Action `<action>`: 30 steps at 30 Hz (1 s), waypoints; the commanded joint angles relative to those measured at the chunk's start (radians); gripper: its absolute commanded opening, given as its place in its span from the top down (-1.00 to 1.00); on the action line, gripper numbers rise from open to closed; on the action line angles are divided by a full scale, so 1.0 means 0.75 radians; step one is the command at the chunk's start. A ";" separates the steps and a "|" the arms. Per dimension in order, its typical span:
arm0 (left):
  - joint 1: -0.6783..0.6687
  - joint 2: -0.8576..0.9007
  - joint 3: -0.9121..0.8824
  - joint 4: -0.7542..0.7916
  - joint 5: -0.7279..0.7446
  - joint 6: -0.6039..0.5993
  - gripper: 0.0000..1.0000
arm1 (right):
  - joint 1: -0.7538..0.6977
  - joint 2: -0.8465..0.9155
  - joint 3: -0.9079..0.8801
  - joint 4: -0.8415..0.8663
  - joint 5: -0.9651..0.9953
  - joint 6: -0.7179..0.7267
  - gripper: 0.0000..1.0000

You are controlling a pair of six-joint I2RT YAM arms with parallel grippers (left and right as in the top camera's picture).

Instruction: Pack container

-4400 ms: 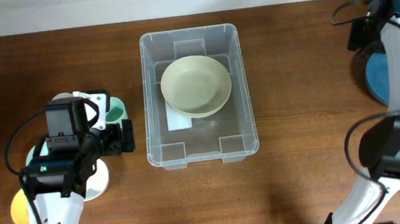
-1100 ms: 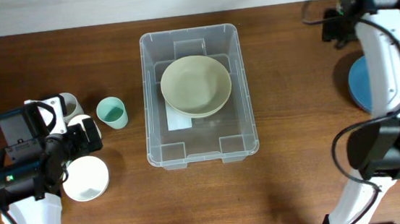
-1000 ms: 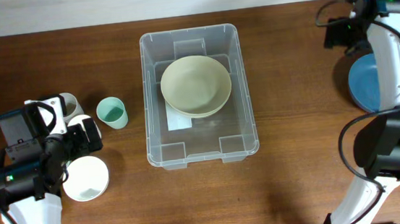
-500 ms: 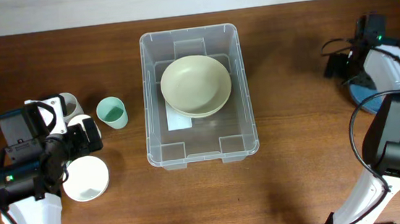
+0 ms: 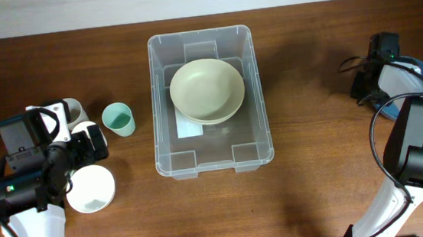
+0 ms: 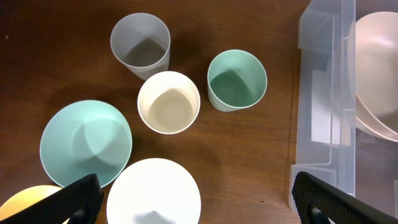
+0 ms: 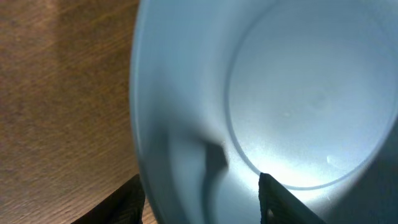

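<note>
Begin at the near left of the dark wooden bench (image 5: pixel 318 193). The left tool (image 6: pixel 196 186) hangs above the crockery there, jaws spread wide with nothing gripped. In the left wrist view you see only its black fingertips (image 6: pixel 78 202) at the lower corners.

Directly beneath it sits a round white plastic bowl (image 6: pixel 153 194). A slice of a yellow dish (image 6: pixel 25 208) shows in the lower left corner of that view, and a pale teal bowl (image 6: pixel 86 142) sits just beyond.

Farther out, three cups stand upright and close together:
- a cream plastic cup (image 6: pixel 168 101);
- a mint green cup (image 6: pixel 237 79) to its right, near the bin but apart from its wall;
- a translucent grey cup (image 6: pixel 140 45), farthest out.

The large rectangular clear plastic container (image 5: pixel 158 100) stands at the centre of the bench, between the two arms, its long sides running near to far. A white label (image 5: pixel 189 128) lies on its floor. A wide cream bowl (image 5: pixel 207 90) sits upright in the far half and covers part of the label.

On the right, level with the container's far half, the right tool (image 7: pixel 202 196) is down at a round blue bowl (image 7: pixel 298 93). Its jaws are parted and straddle the bowl's rim, one finger outside the wall and the other inside. You cannot tell whether either finger touches the bowl.
</note>
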 commanded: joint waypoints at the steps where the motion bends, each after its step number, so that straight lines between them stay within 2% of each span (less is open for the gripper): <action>1: 0.007 -0.006 0.025 -0.001 0.016 -0.014 -0.99 | -0.011 0.012 -0.016 0.012 0.052 0.007 -0.08; 3: 0.007 -0.006 0.025 -0.002 0.016 -0.014 -0.99 | -0.011 0.018 -0.016 0.015 0.052 0.008 -0.04; 5: 0.007 -0.006 0.025 -0.002 0.016 -0.014 -0.99 | -0.011 0.028 -0.016 0.014 0.052 0.007 0.24; 8: 0.007 -0.006 0.025 -0.002 0.016 -0.014 -0.99 | -0.011 0.033 -0.016 0.014 0.052 0.007 0.43; 11: 0.007 -0.006 0.025 -0.002 0.016 -0.014 -0.99 | -0.011 0.033 -0.016 0.015 0.052 0.007 0.48; 17: 0.007 -0.006 0.025 -0.002 0.016 -0.014 -0.99 | -0.011 0.033 -0.016 0.016 0.052 0.007 0.72; 20: 0.007 -0.006 0.025 -0.002 0.016 -0.014 -0.99 | -0.011 0.033 -0.016 0.022 0.051 0.007 0.92; 30: 0.007 -0.006 0.025 -0.002 0.015 -0.014 -0.99 | 0.029 -0.034 0.003 0.028 0.022 0.006 0.93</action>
